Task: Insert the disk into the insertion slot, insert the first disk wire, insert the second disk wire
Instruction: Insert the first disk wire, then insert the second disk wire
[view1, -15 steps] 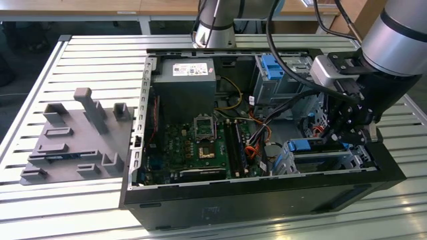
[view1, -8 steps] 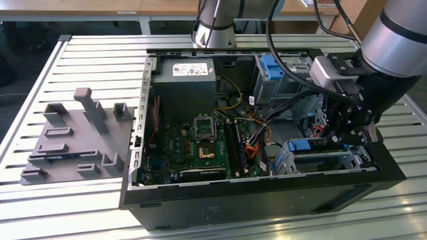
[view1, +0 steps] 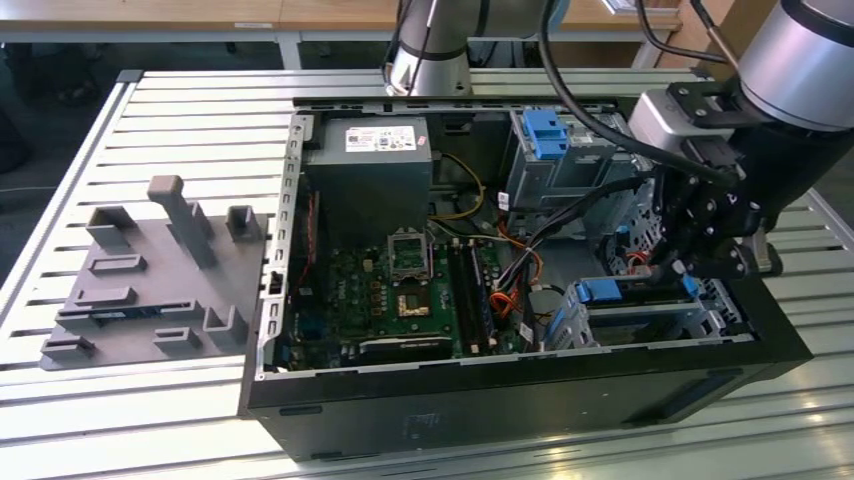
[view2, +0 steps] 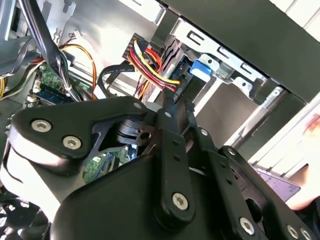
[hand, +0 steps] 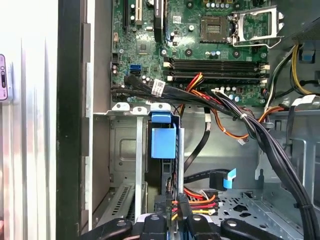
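The disk (hand: 163, 142) stands edge-on in the insertion slot (hand: 122, 150), its blue carrier end facing up; both sit at the case's near right corner, disk (view1: 617, 292) inside slot (view1: 667, 325). My gripper (hand: 171, 205) hangs just above the disk's end, part open near the black plug of a red, yellow and black disk wire (hand: 197, 200). In the second wrist view the gripper (view2: 176, 107) is still open near that disk wire (view2: 150, 62) right beside the disk's blue tab (view2: 201, 70). A second disk wire, flat and black with a blue plug (hand: 227, 179), lies loose nearby.
The open case holds a motherboard (view1: 400, 290), a power supply (view1: 367, 170) and a taller bay with a blue latch (view1: 545, 130). A thick black cable bundle (hand: 260, 130) crosses beside the slot. A grey fixture tray (view1: 147, 280) rests on the slatted table at the exterior view's left.
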